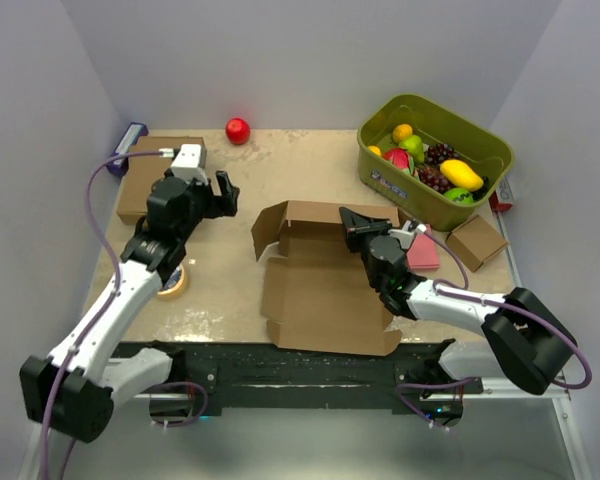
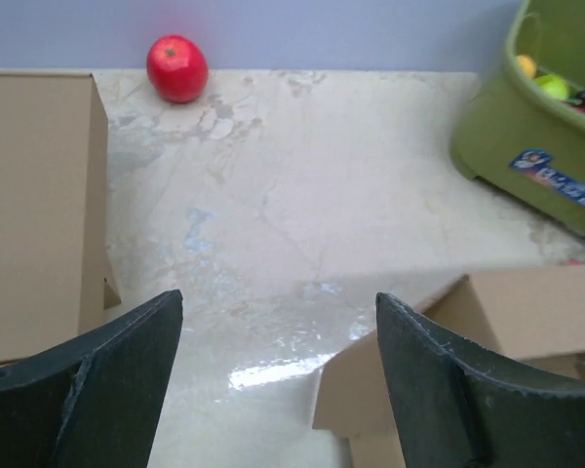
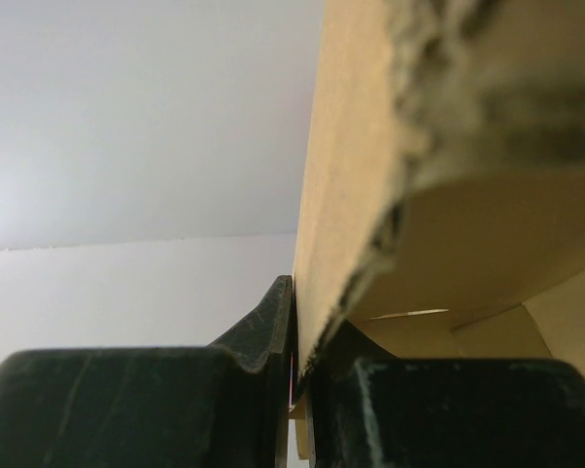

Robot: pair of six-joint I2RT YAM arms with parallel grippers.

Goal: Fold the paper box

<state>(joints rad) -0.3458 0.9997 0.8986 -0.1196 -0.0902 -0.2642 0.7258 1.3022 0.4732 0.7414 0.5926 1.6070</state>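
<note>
Paper box (image 1: 320,290) pinched by right pincer (image 1: 350,225), left pincer (image 2: 278,312) wide; bin (image 1: 395,188) holds fruit (image 1: 460,175).

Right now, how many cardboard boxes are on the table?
3: the half-folded paper box at centre, a closed box at the far left, and a small cube at the right by the green bin. Nothing suggests hidden ones.

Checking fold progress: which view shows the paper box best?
Top external: nearly the whole paper box shows, rear flaps raised. Right wrist shows only an edge pinched by the right gripper; left wrist only a corner.
</note>
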